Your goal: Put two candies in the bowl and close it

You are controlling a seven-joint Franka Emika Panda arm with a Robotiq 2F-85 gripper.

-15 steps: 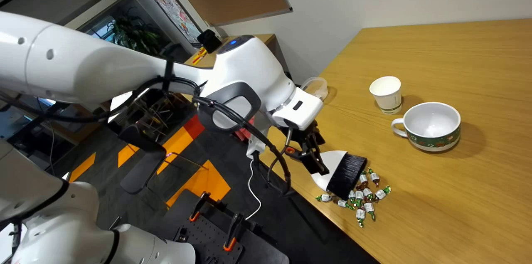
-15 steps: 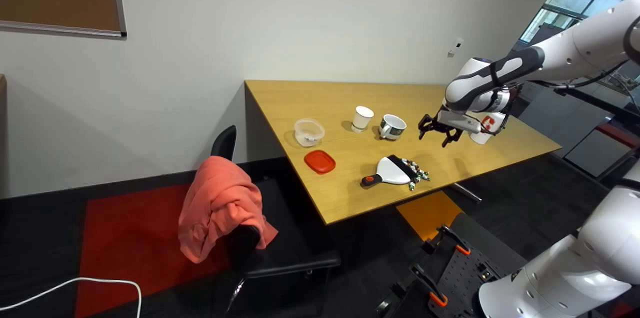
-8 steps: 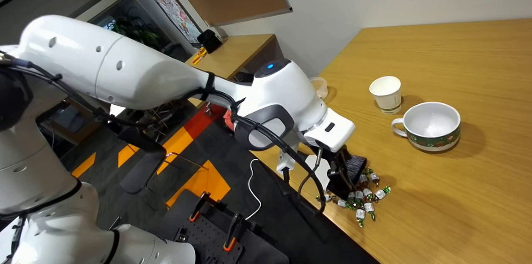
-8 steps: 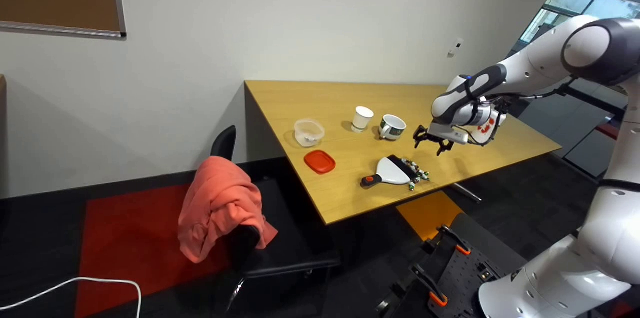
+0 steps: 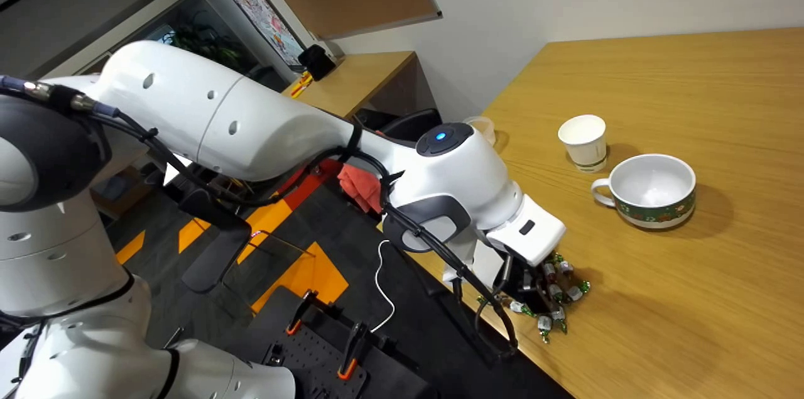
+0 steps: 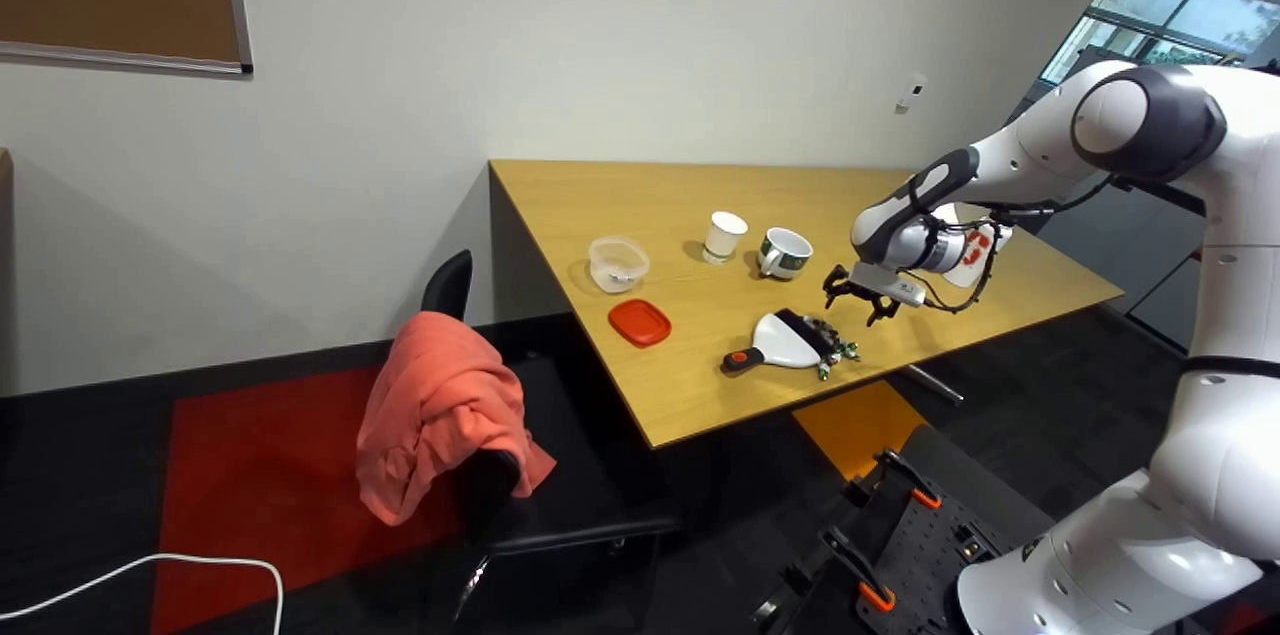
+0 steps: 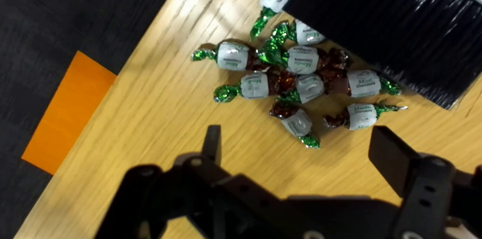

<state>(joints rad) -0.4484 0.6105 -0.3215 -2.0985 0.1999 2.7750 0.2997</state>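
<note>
Several candies point(image 7: 302, 59) in white, green and brown wrappers lie heaped on the table, some against the brush's bristles; the pile shows in both exterior views, partly behind my hand in an exterior view point(image 5: 544, 323). My gripper point(image 7: 297, 137) is open above the table, nothing held, fingers pointing at the pile. One candy point(image 7: 297, 123) lies between the fingertips as the wrist view sees it, another point(image 7: 362, 116) close to the right finger. The bowl point(image 6: 618, 267), a clear round container, stands uncovered at the table's far end. Its flat red lid point(image 6: 640, 323) lies beside it.
A brush point(image 6: 787, 343) with black bristles point(image 7: 391, 32) and white body borders the candies. Between pile and wall stand a white paper cup point(image 5: 583, 142) and a white mug point(image 5: 653, 188) with green band. The table's edge runs close to the candies. A chair carries a coral garment point(image 6: 450, 405).
My gripper has come lower and over toward the candies, moving right and down in an exterior view. It has stayed open. The objects on the table have not moved.
</note>
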